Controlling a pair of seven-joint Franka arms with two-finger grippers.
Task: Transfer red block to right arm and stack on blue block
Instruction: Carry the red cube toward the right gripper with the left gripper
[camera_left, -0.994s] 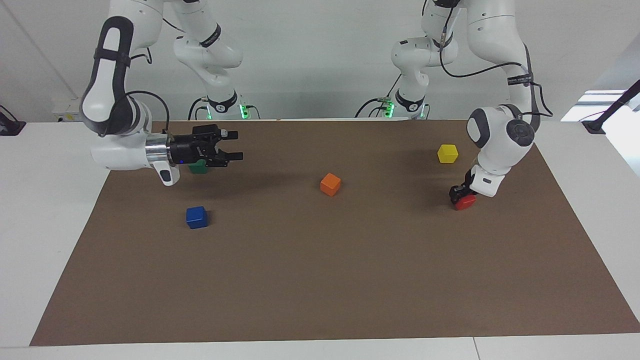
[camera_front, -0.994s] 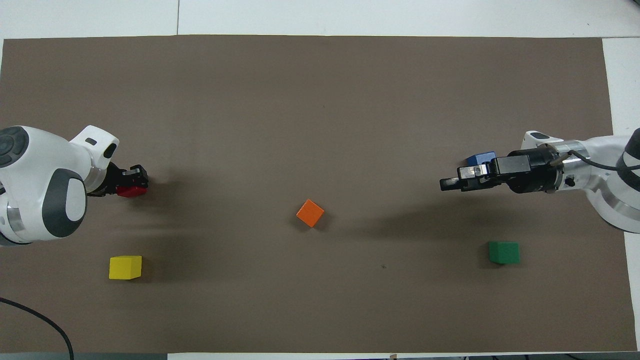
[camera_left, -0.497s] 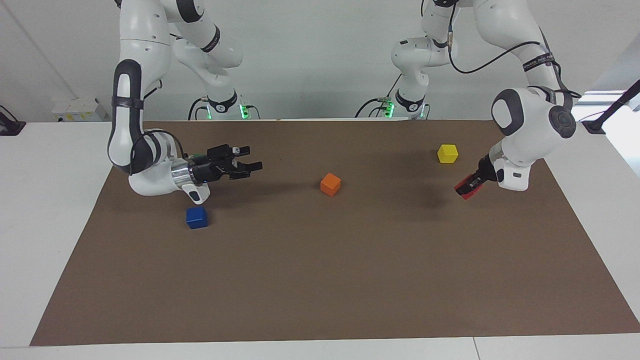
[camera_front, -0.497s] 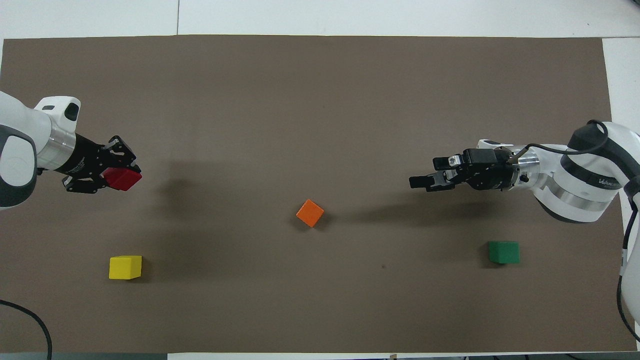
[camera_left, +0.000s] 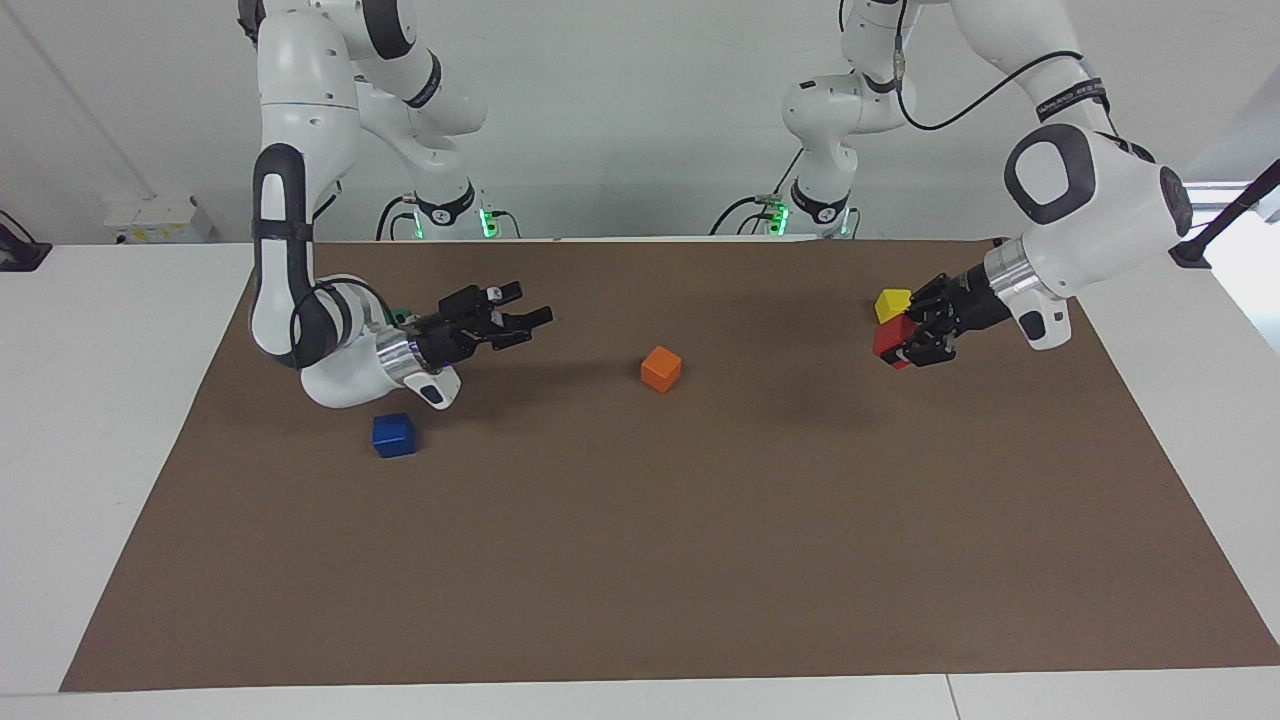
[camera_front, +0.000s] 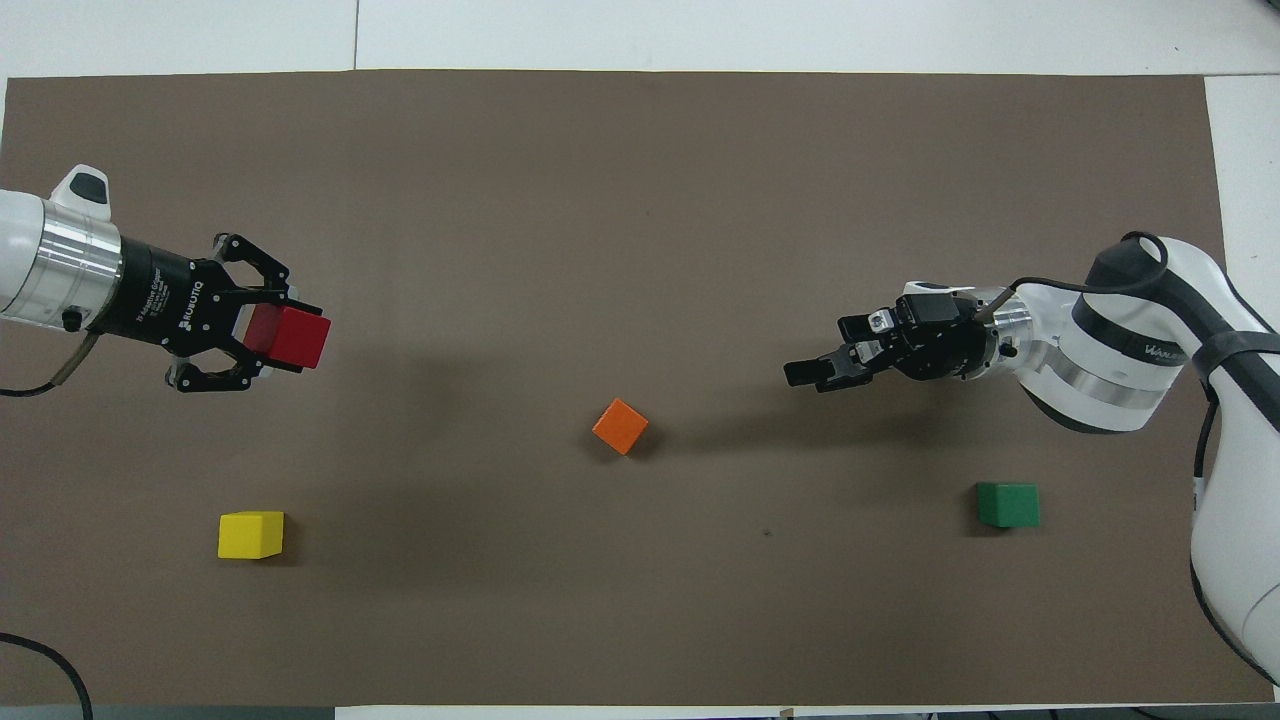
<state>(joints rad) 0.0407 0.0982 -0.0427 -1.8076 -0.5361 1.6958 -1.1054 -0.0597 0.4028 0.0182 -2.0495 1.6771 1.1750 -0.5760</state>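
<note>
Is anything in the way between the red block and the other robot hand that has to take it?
Only the orange block, which lies on the mat roughly between them. The left gripper holds the red block up in the air, and the open right gripper is raised too, so it likely passes above.

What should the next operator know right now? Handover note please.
Left pincer: shut on the red block, raised over the mat at the left arm's end.
Right pincer: open, empty, in the air, pointing toward the table's middle.
Blue block: on the mat at the right arm's end, nothing on it.
Done: red block picked up.
Left: hand it to the right pincer, then stack it on the blue block.
</note>
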